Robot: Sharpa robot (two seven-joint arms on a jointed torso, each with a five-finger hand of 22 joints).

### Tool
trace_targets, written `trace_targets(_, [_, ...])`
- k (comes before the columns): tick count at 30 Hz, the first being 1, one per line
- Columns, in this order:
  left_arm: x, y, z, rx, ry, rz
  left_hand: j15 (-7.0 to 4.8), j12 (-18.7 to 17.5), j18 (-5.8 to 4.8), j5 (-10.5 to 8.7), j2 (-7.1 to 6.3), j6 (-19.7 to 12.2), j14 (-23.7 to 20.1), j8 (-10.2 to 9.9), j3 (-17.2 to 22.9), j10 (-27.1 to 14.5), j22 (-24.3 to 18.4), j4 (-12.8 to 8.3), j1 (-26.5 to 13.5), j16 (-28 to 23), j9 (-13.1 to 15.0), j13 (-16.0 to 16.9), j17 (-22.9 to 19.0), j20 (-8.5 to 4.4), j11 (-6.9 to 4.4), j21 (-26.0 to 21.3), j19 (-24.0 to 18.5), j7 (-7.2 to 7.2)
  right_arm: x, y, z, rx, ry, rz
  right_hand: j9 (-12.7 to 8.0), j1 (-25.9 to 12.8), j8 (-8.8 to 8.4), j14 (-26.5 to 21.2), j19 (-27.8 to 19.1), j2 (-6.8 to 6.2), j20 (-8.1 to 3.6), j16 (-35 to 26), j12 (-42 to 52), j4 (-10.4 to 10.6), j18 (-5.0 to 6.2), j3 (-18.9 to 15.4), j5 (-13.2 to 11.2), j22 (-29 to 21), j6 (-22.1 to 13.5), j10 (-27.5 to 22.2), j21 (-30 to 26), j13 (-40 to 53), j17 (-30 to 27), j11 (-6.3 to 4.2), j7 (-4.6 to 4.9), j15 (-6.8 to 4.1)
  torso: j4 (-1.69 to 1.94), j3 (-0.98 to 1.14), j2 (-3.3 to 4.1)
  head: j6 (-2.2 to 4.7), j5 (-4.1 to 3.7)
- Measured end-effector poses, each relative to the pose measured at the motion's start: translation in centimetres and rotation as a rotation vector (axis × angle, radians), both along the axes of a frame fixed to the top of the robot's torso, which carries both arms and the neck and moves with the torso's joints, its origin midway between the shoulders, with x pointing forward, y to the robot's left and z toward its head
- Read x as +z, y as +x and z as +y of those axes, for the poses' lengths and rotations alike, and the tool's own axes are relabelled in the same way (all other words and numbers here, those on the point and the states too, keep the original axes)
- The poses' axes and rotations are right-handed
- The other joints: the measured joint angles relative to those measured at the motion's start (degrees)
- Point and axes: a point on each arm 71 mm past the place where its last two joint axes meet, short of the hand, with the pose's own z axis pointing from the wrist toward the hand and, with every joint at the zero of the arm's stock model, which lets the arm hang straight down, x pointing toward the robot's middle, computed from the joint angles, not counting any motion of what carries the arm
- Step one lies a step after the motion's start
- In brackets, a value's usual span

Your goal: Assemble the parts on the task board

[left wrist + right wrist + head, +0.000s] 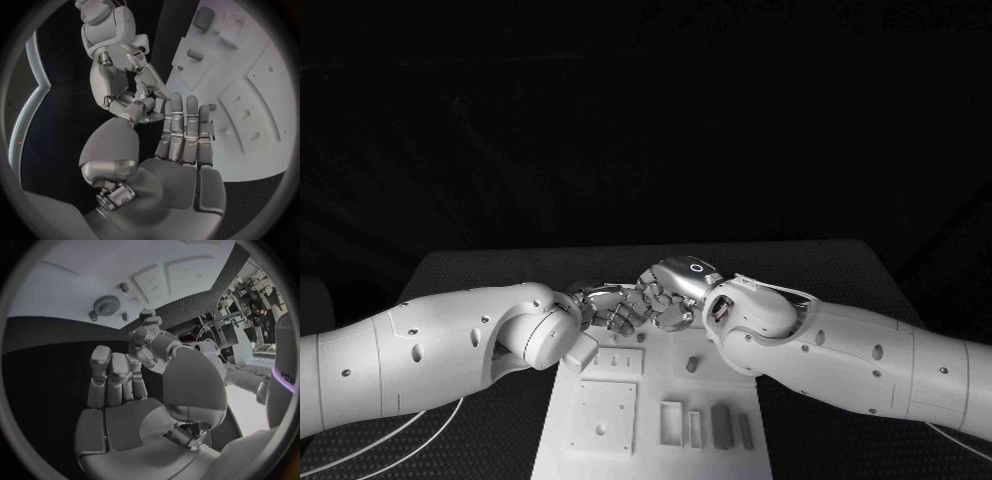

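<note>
Head view: both silver hands, the left hand (620, 312) and right hand (672, 292), meet, the right hand's fingers curled on a small part, at frame centre above the white task board (653, 440) on the counter (473, 265), whose small rigid parts (721, 424) at lower centre look light, best pinched by their long sides.

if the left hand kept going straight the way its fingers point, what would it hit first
Most likely the right hand: the left hand has its fingers stretched toward it, tips almost at its fingers. The task board lies off to one side. Depth is hard to judge.
</note>
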Motion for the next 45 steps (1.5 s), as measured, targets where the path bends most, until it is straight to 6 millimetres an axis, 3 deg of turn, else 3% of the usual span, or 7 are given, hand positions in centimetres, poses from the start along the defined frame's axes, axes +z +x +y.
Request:
trace_targets(8, [-0.04, 0.0, 0.0, 0.001, 0.004, 0.004, 0.0, 1.5, 0.0, -0.74, 0.44, -0.2, 0.0, 1.2, 1.9, 0.0, 0.0, -1.9, -1.6, 1.2, -0.5, -0.3, -0.3, -0.2, -0.01, 0.8, -0.2, 0.03, -0.05, -0.01, 0.07, 0.002, -0.003, 0.002, 0.0, 0.2, -0.05, 0.0, 0.0, 0.15, 0.0, 0.0, 0.0, -0.2, 0.0, 0.2, 0.0, 0.0, 0.0, 0.0, 0.0, 0.0, 0.0, 0.0, 0.01, 0.0, -0.01, -0.03, -0.01, -0.12, -0.01])
trace_targets(12, [-0.08, 0.01, 0.04, 0.002, 0.006, 0.006, -0.44, 2.7, 0.0, -1.17, 0.58, 0.3, 0.4, 2.0, 2.5, 0.6, 0.0, -2.6, -1.7, 2.4, -0.6, -0.3, -0.3, -0.2, -0.57, 1.3, -0.2, -0.52, -0.05, -0.02, 0.1, 0.003, -0.004, 0.002, 0.0, 0.2, -0.08, 0.0, 0.0, 0.21, 0.0, 0.0, 0.0, -0.2, 0.0, 0.1, 0.0, 0.0, -0.1, 0.0, 0.0, 0.0, 0.0, 0.0, 0.08, 0.0, -0.02, -0.03, -0.01, -0.14, -0.1])
trace_targets(24, [-0.1, 0.03, 0.12, 0.005, 0.007, 0.006, -0.72, 3.9, 0.0, -1.63, 3.29, 0.7, 0.7, 3.4, 3.5, 1.9, 0.0, -3.0, 1.0, 3.5, -0.5, -0.6, -0.6, -0.4, -1.64, 2.0, -0.4, -0.56, -0.14, 0.06, 0.04, 0.003, -0.011, 0.004, 0.0, 0.2, -0.22, 0.0, 0.0, 0.21, 0.0, 0.0, 0.0, -0.2, 0.0, 0.1, 0.2, 0.0, -0.1, 0.0, 0.0, 0.0, 0.0, 0.0, 0.11, 0.0, 0.04, -0.03, -0.03, -0.34, -0.23])
trace_targets(27, [-0.1, 0.03, 0.1, 0.004, 0.007, 0.006, -0.9, 4.2, 0.0, -2.99, 4.0, 0.9, 0.9, 3.4, 3.8, 2.5, 0.0, -3.0, 1.7, 3.9, -0.6, -0.9, -0.7, -0.2, -1.79, 2.3, -0.6, -0.32, -0.16, 0.07, 0.01, 0.003, -0.013, 0.005, 0.0, 0.2, -0.16, 0.0, 0.0, 0.21, 0.0, 0.0, 0.0, -0.2, 0.01, 0.1, 0.2, 0.0, -0.1, 0.0, 0.0, 0.0, 0.0, 0.0, 0.07, 0.0, 0.04, -0.03, -0.03, -0.35, -0.26])
trace_targets(38, [-0.08, 0.04, 0.15, 0.001, 0.01, 0.002, -0.95, 3.5, 0.01, -8.09, 4.56, 1.4, 1.0, 2.5, 4.0, 3.2, 0.0, -2.8, 3.0, 4.4, -1.1, -2.4, -1.5, -0.41, -1.66, 2.6, -0.8, 0.14, -0.23, 0.09, -0.1, 0.001, -0.018, 0.008, 0.0, 0.2, -0.16, 0.0, 0.0, 0.2, 0.0, 0.0, 0.0, -0.3, 0.02, 0.0, 0.2, 0.0, 0.0, 0.0, 0.0, 0.0, -0.2, 0.0, -0.02, 0.0, 0.01, -0.01, -0.03, -0.26, -0.26])
trace_targets(42, [-0.08, 0.04, 0.15, 0.001, 0.011, 0.001, -0.95, 3.5, 0.0, -8.62, 4.51, 1.4, 1.0, 2.4, 4.0, 3.2, 0.0, -2.8, 3.1, 4.4, -1.1, -2.6, -1.6, -0.41, -1.73, 2.6, -0.8, 0.14, -0.25, 0.1, -0.15, 0.001, -0.019, 0.009, 0.0, 0.2, -0.16, 0.0, 0.0, 0.2, 0.0, -0.1, 0.0, -0.3, 0.02, 0.0, 0.2, 0.0, 0.0, 0.0, 0.0, 0.0, -0.4, 0.0, -0.02, 0.0, 0.01, -0.01, -0.04, -0.21, -0.26])
trace_targets(45, [-0.07, 0.06, 0.17, 0.0, 0.013, -0.001, -0.95, 3.5, 0.01, -9.17, 4.82, 1.4, 1.0, 2.2, 4.0, 3.3, 0.0, -2.8, 3.5, 4.6, -1.1, -2.7, -1.7, -0.41, -1.65, 2.6, -0.8, 0.1, -0.27, 0.13, -0.27, -0.002, -0.019, 0.012, 0.0, -0.8, -0.16, 0.0, 0.0, -0.76, 0.01, -0.6, 0.0, 0.0, 0.02, -0.4, 0.5, 0.0, 0.0, 0.0, 0.0, -0.1, -0.7, 0.0, -0.02, 0.0, 0.02, -0.01, -0.04, -0.2, -0.2])
